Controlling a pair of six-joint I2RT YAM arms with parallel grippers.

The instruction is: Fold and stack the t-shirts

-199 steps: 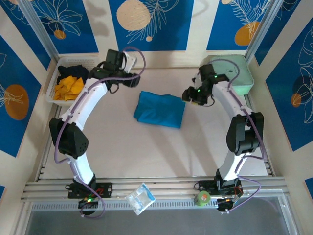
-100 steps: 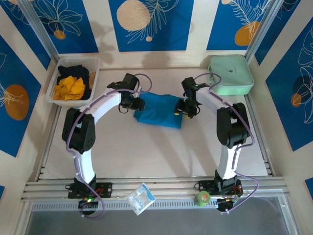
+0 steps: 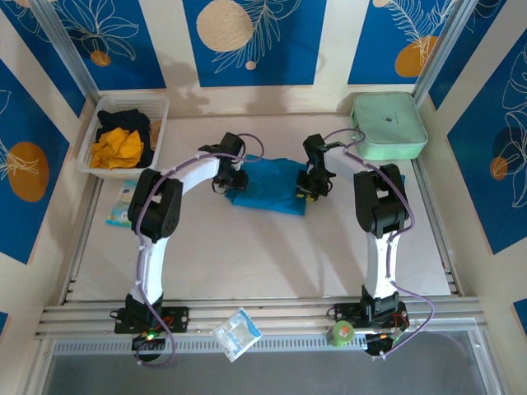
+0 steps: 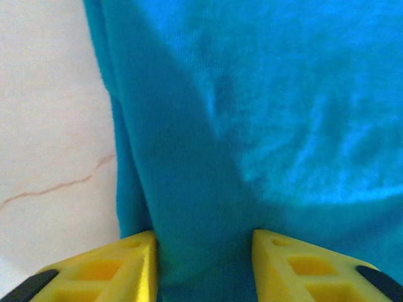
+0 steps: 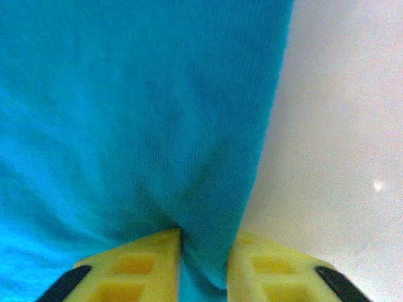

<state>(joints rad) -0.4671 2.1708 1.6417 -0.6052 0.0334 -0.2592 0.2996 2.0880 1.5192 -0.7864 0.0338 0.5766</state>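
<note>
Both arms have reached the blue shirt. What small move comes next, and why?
Probably raise both edges together, gently. The left jaws and right jaws are each closing on cloth at opposite sides of the shirt, which lies folded on the table, so a joint lift seems likely.

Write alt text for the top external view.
The left gripper and right gripper sit at opposite side edges of a folded teal-blue t-shirt in the middle of a white table. A basket of orange-yellow and black shirts sits far left, and a mint-green case far right.
</note>
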